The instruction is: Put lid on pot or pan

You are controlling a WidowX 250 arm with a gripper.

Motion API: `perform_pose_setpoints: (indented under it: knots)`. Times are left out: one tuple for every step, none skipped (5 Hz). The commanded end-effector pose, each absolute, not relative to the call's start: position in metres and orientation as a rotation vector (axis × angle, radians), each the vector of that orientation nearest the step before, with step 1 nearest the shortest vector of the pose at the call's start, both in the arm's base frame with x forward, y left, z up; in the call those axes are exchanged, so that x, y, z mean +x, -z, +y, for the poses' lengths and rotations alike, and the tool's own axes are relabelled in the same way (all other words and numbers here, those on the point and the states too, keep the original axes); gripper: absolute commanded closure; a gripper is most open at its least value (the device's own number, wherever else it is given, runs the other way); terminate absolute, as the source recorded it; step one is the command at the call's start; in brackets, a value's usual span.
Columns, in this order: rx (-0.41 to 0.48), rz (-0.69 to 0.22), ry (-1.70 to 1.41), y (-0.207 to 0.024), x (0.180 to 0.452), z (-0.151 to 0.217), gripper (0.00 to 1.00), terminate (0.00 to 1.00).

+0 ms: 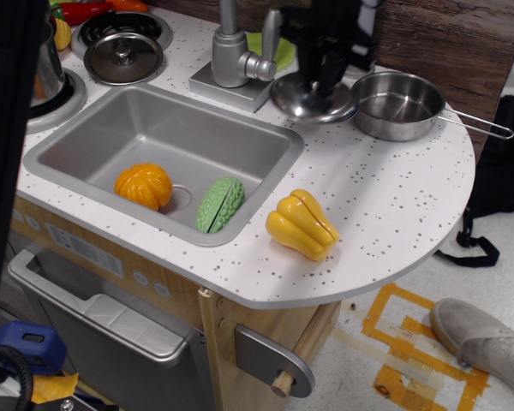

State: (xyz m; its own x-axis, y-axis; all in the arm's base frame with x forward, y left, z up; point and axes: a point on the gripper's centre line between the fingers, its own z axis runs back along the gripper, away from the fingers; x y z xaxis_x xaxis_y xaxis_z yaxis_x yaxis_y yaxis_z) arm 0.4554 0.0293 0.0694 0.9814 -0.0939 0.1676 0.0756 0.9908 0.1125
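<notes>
One polished steel lid (313,98) is gripped by its knob in the closed hand (327,79), held above the tabletop (385,197), just left of the saucepan (398,104).

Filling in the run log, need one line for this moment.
phase: carrying | gripper: shut on lid | lid: lifted, left of saucepan, overlapping its rim | saucepan: uncovered on counter | placement: not yet done

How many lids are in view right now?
2. The shiny lid hangs from the gripper beside the saucepan; the duller grey lid sits on the back burner. Others may be hidden behind the arm.
</notes>
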Motion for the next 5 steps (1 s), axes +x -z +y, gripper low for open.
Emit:
perform_pose_setpoints:
  knots:
    - [0.127, -0.337, 0.095, -0.120, 0.479, 0.009, 1.00, 0.00]
    - [0.077, -0.356, 0.119, -0.116, 0.494, -0.003, 1.00, 0.00]
    - [0.055, -0.369, 0.157, -0.105, 0.507, -0.010, 1.00, 0.00]
    - [0.031, -0.368, 0.161, -0.098, 0.515, -0.018, 1.00, 0.00]
    - [0.000, -0.383, 0.153, -0.096, 0.510, -0.029, 1.00, 0.00]
